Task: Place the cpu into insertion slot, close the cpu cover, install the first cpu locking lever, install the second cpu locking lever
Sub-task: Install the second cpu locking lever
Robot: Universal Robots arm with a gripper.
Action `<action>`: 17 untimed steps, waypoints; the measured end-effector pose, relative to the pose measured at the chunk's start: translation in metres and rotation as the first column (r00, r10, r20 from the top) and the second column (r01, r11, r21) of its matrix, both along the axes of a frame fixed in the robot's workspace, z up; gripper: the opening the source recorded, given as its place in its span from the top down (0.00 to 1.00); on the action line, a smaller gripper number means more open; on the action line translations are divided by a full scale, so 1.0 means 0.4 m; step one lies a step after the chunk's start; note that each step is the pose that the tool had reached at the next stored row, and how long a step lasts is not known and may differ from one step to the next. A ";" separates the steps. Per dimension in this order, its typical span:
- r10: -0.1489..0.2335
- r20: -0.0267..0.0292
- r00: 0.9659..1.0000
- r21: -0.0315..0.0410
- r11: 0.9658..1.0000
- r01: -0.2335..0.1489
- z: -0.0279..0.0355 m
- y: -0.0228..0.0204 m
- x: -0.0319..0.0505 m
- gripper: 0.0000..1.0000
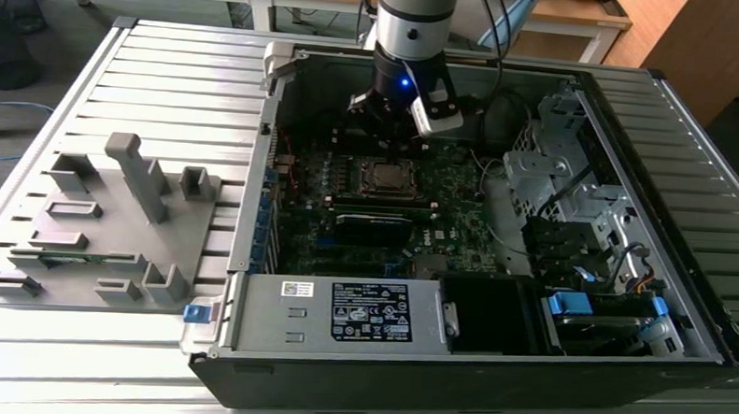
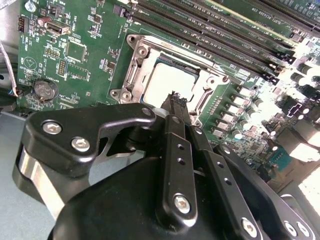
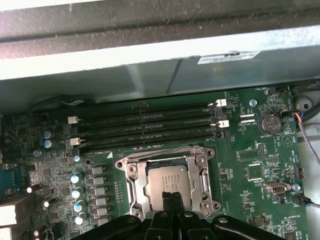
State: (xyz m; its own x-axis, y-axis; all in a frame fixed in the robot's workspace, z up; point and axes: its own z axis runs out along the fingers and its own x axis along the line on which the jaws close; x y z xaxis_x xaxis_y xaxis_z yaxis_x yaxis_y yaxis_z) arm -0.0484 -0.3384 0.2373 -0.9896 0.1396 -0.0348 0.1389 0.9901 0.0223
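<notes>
- Grey fixture tray (image 1: 100,242), on the exterior view's left: moulded posts and pockets, well apart from the work.
- Open computer case (image 1: 271,165), centre: green motherboard (image 1: 331,233) lies flat inside.
- Insertion slot (image 1: 388,178), mid-board: the cpu (image 3: 169,181) already sits in it, pale grey face up.
- Cpu cover (image 3: 131,166) lies down around the chip; in both wrist views the face shows through its window.
- Gripper (image 2: 176,100) hangs just above the socket's edge, fingers pressed together, nothing between them.
- Locking levers: thin wire pieces along the frame sides; cannot tell whether latched.
- Handling, as judged: chip light, stiff, fragile underneath, edges only. Cover thin sheet metal, springy on its hinge, push on the flat rim. Levers stiff and slippery, best taken at the hooked end.
- Memory slots (image 3: 145,125) run just beside the socket.
- Drive bays (image 1: 570,192), the exterior view's right: untouched.
</notes>
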 end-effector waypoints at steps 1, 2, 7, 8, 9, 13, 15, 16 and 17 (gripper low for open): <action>0.000 0.000 1.000 0.000 1.000 0.000 0.000 -0.001 0.000 0.89; 0.000 0.000 1.000 0.000 1.000 0.000 0.000 -0.003 0.000 0.89; 0.000 0.000 1.000 0.000 1.000 0.000 0.000 -0.010 0.000 0.89; 0.000 0.000 1.000 0.000 1.000 0.000 0.000 -0.010 0.000 0.89; 0.000 0.000 1.000 0.000 1.000 0.000 0.000 -0.010 0.000 0.89; 0.000 0.000 1.000 0.000 1.000 0.000 0.000 -0.010 0.000 0.89; 0.000 0.000 1.000 0.000 1.000 0.000 0.000 -0.011 0.000 0.89; 0.000 0.000 1.000 0.000 1.000 0.000 0.000 -0.012 0.000 0.89; 0.000 0.000 1.000 0.000 1.000 0.000 0.002 -0.012 0.000 0.89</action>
State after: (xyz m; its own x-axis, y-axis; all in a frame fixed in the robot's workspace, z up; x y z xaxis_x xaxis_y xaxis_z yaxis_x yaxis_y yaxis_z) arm -0.0484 -0.3432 0.2381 -0.9896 0.1396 -0.0348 0.1389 0.9901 0.0222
